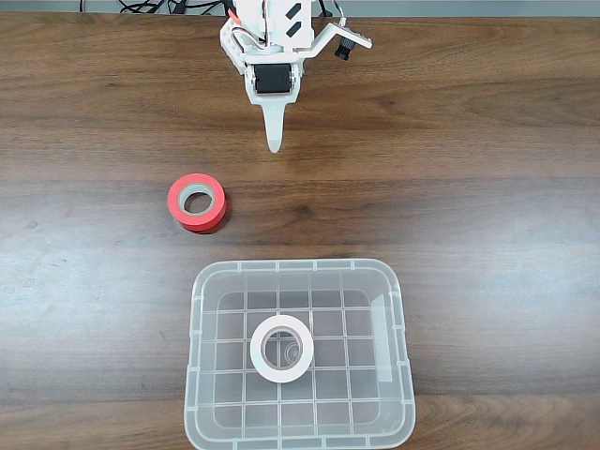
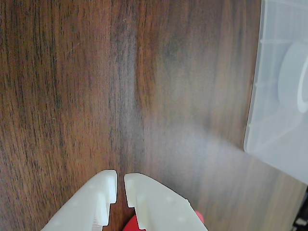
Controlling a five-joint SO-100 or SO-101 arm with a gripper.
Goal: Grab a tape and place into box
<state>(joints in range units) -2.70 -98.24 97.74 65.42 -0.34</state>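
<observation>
The white tape lies flat on the grid bottom of the clear box, near its middle. In the wrist view the box fills the right edge, and the tape shows through its wall. My gripper hangs at the far side of the table, well away from the box, its white fingers together and pointing down at bare wood. In the wrist view the gripper has only a thin gap between its tips and nothing held.
A red-orange roll with a grey core lies on the wooden table, between the gripper and the box's left corner. A sliver of the red roll peeks out under the fingers in the wrist view. Cables run along the far edge.
</observation>
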